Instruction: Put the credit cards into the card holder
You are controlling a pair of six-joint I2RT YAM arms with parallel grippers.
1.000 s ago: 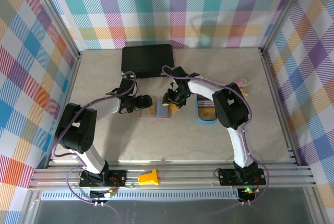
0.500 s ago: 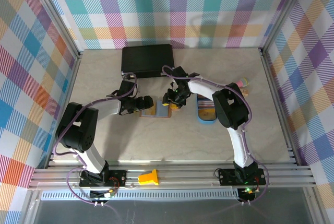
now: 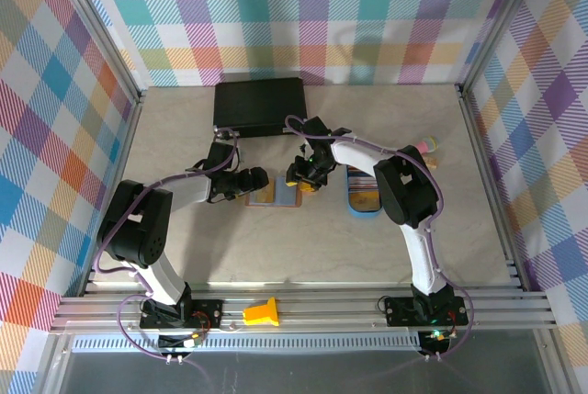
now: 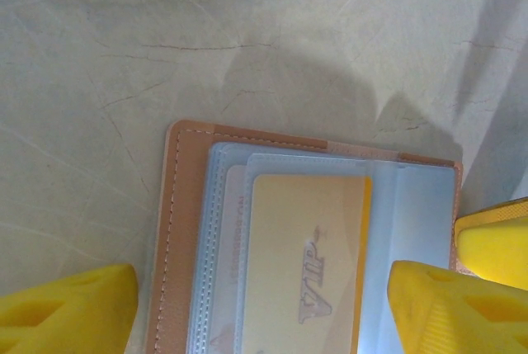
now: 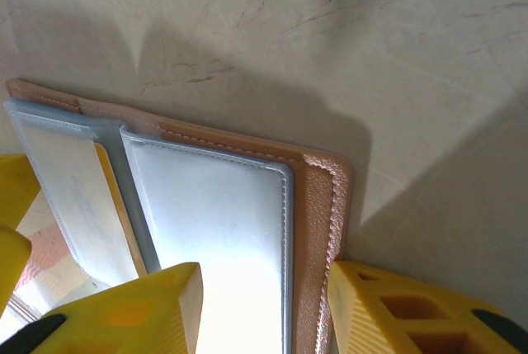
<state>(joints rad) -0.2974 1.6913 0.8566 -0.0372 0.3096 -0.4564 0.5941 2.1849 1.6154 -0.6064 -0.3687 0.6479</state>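
The card holder lies open on the table, salmon leather with bluish pockets. An orange-yellow credit card marked VIP sits in a left pocket of the card holder. My left gripper is open and straddles that half, nothing pinched; from above, the left gripper sits at the holder's left. My right gripper stands open over the right flap: one finger over the pocket, the other at the leather edge. From above, the right gripper is at the holder's right. More credit cards lie in the blue tray.
A blue oval tray lies just right of the holder. A large black case lies at the back. A small pink object rests near the right wall. A yellow piece sits on the front rail.
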